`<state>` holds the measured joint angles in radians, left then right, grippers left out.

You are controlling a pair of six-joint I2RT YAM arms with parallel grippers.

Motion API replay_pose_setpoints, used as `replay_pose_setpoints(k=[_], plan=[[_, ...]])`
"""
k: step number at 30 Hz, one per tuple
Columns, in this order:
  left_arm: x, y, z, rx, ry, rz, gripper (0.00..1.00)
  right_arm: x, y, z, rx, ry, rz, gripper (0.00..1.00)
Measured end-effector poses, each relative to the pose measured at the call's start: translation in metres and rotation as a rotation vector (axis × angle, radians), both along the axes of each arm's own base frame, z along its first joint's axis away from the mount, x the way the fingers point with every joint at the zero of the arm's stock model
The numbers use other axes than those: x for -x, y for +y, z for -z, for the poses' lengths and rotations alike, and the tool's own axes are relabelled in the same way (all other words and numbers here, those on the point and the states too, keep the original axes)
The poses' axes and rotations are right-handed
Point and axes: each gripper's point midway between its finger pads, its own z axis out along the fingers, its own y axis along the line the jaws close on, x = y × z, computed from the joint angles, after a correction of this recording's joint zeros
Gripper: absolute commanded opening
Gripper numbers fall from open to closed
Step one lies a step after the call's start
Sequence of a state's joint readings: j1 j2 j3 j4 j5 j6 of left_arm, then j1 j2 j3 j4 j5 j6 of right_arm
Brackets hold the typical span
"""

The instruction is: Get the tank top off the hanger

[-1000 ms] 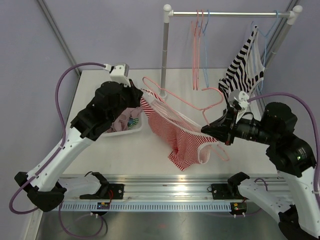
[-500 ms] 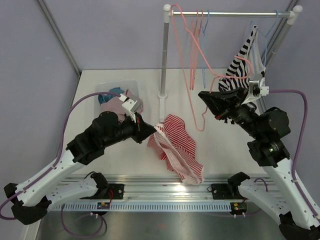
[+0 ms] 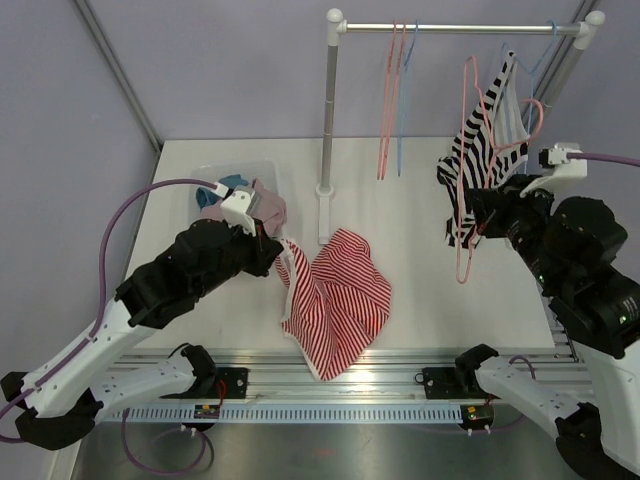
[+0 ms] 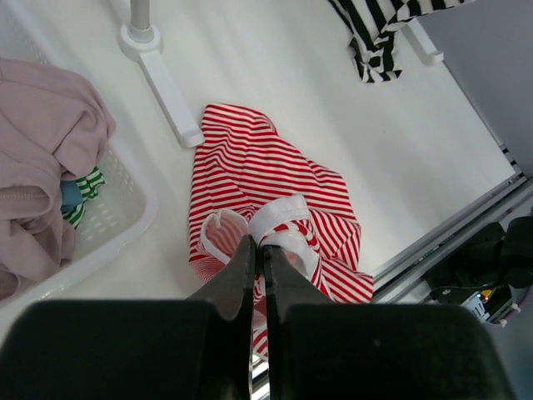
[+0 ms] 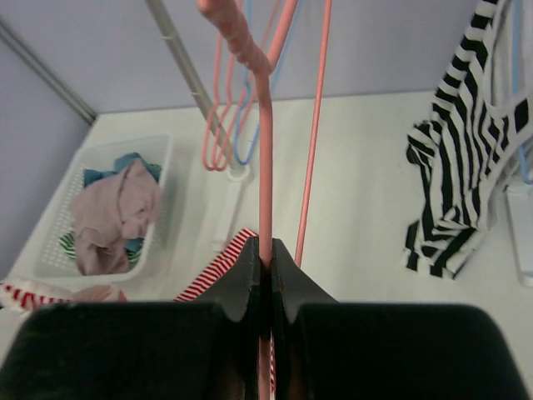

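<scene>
You have the tank top [image 4: 266, 179] off the pink hanger [image 5: 265, 167]: the left jaws pinch its white edge, the rest lies on the bench [image 3: 420, 260] just ahead of them, the right jaws clamp the bare hanger, so it seems only the setting down remains.

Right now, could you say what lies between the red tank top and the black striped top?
Only bare table, as the left wrist view shows.

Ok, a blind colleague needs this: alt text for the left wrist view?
The left gripper pinches the white trim of a red-and-white striped tank top crumpled on the white table. A white clothes basket sits left, a black-and-white striped garment top right.
</scene>
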<state>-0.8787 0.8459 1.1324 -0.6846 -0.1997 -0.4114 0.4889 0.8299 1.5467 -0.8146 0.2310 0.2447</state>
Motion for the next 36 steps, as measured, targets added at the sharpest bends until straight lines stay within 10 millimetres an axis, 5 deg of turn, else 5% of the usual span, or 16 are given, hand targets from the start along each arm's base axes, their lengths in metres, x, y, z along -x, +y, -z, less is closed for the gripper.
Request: replay_pose_setpoints(k=[5,6,7,10,14,23,36], plan=[[0.005,-0.006,-0.016,0.026,-0.027,0.054,0.4,-0.03,-0.001,0.019,0.127,0.151,0.073,0.0],[0.006,-0.008,-0.019,0.03,-0.029,0.068,0.47,-0.038,0.002,0.021,0.149,0.176,0.08,0.0],[0.007,-0.01,-0.022,0.032,-0.034,0.081,0.65,-0.046,0.004,0.021,0.167,0.194,0.085,0.0],[0.007,-0.018,-0.031,0.036,-0.037,0.117,0.83,-0.076,0.011,0.022,0.194,0.235,0.094,0.0],[0.008,-0.025,-0.037,0.042,-0.037,0.148,0.99,-0.112,0.006,0.018,0.182,0.263,0.119,0.0],[0.03,0.002,-0.044,0.039,-0.066,0.159,0.99,-0.188,0.003,-0.019,0.153,0.206,0.095,0.0],[0.045,0.034,0.0,-0.039,-0.04,0.126,0.99,-0.267,0.017,0.03,0.147,0.281,0.022,0.0]])
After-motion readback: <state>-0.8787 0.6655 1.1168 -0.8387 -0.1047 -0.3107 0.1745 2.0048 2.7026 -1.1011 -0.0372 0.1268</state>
